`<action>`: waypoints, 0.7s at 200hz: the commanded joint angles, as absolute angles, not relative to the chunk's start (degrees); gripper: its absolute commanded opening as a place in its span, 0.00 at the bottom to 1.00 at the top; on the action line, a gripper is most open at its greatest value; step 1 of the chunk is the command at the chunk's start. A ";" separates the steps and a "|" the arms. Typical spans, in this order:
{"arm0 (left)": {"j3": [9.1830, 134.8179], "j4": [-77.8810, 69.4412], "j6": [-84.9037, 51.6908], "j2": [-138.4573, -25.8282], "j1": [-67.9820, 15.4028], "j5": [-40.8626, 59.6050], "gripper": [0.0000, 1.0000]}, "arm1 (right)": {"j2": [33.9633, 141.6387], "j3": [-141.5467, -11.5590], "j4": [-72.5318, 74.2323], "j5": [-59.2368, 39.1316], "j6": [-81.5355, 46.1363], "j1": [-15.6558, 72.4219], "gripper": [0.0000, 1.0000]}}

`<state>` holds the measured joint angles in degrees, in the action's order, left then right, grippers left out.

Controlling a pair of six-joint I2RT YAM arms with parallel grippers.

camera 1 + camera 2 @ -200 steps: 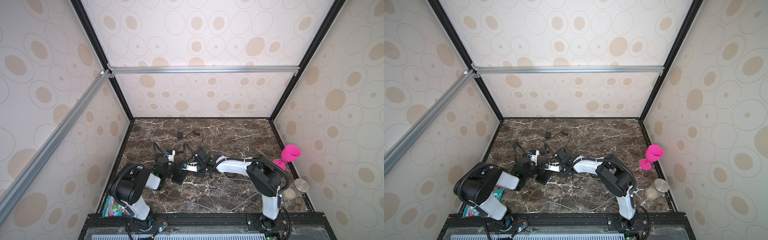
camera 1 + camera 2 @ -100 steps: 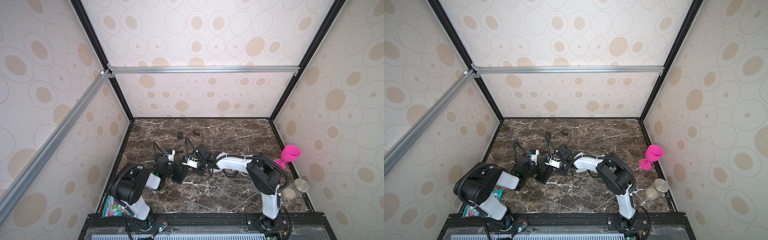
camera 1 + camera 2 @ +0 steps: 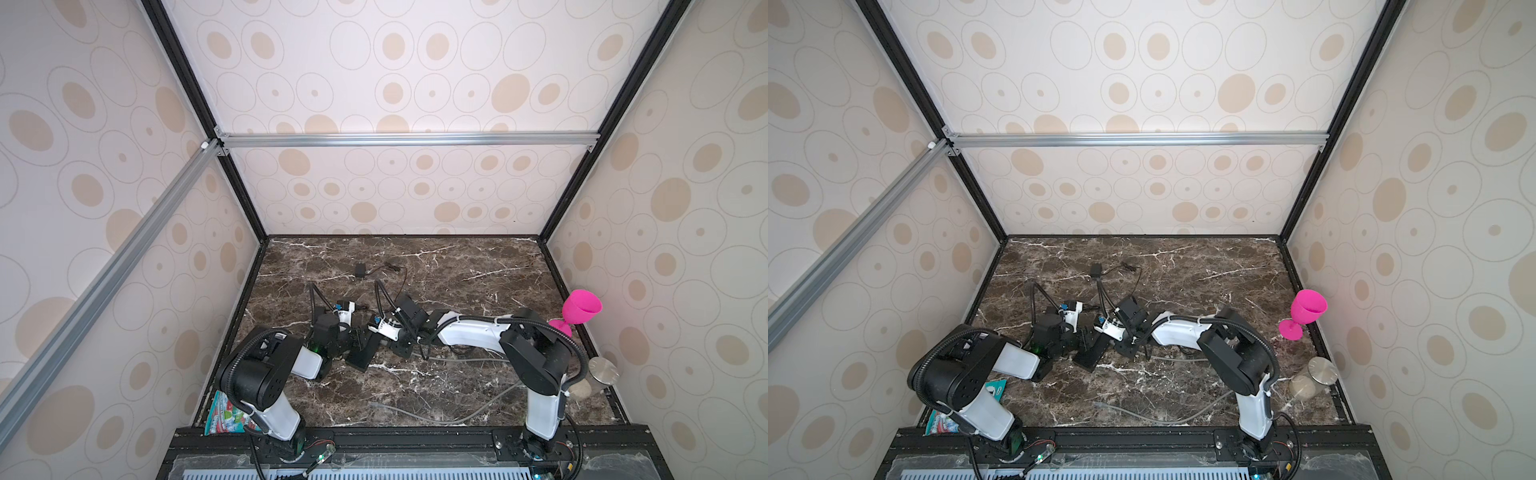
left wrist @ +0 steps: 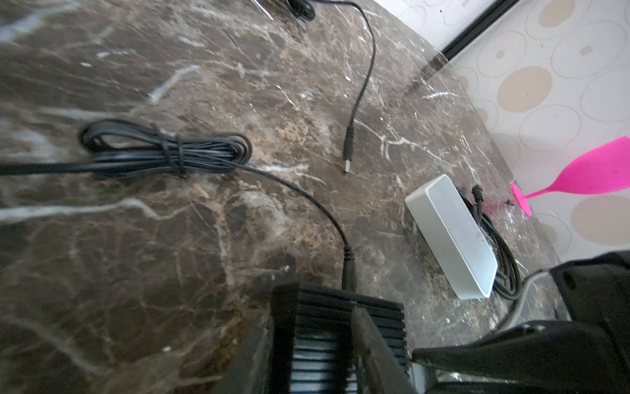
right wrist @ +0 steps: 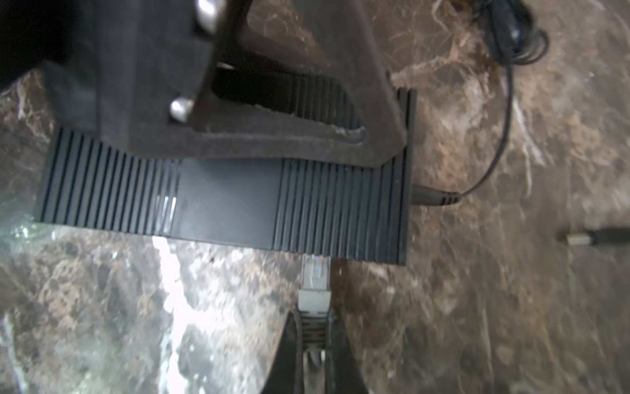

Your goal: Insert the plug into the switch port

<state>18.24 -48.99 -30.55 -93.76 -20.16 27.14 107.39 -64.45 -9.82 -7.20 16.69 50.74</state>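
In both top views, lying low on the marble surface (image 3: 457,266): black switch (image 3: 365,350) between the two arms. In the left wrist view, left fingers (image 4: 371,344) straddling the switch, seemingly bracing it. In the right wrist view, right fingers (image 5: 337,354) pinching the plug (image 5: 315,278), its clear tip meeting the switch's edge.

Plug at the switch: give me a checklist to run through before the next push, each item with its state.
1. Right tool shut on the plug: ok.
2. Plug tip meets the edge of the switch: ok.
3. Plug seated fully in a port: cannot tell, the clear body still shows outside.
4. Left tool braces the switch across its ribbed top: ok.
5. Power cable in the end of the switch, away from the plug: ok.
6. Loose cable end lies clear of the plug's path: ok.
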 commanded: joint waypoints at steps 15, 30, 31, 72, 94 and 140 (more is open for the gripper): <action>18.74 -37.62 -28.01 -89.86 -22.19 28.51 0.47 | 100.40 -57.01 -2.36 -0.37 13.24 50.98 0.00; 19.31 -37.18 -29.20 -87.74 -22.23 27.32 0.60 | 98.87 -54.07 -1.85 0.50 12.58 51.02 0.00; 19.32 -37.18 -29.32 -87.51 -22.23 26.41 0.60 | 98.79 -53.93 -1.85 0.51 12.53 51.00 0.00; 18.72 -31.42 -29.99 -77.75 -23.41 19.23 0.71 | 96.73 -51.97 -4.38 2.64 10.75 50.85 0.00; 16.19 -25.94 -29.33 -70.73 -28.65 12.92 0.72 | 96.86 -52.35 -4.89 1.95 10.06 50.88 0.00; 6.19 -26.31 -32.15 -58.62 -43.66 -1.75 0.98 | 95.94 -51.91 -4.18 -0.46 8.31 50.45 0.00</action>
<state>11.18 -27.64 -30.50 -62.35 -39.29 8.43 98.35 -52.56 -5.04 0.84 9.87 50.83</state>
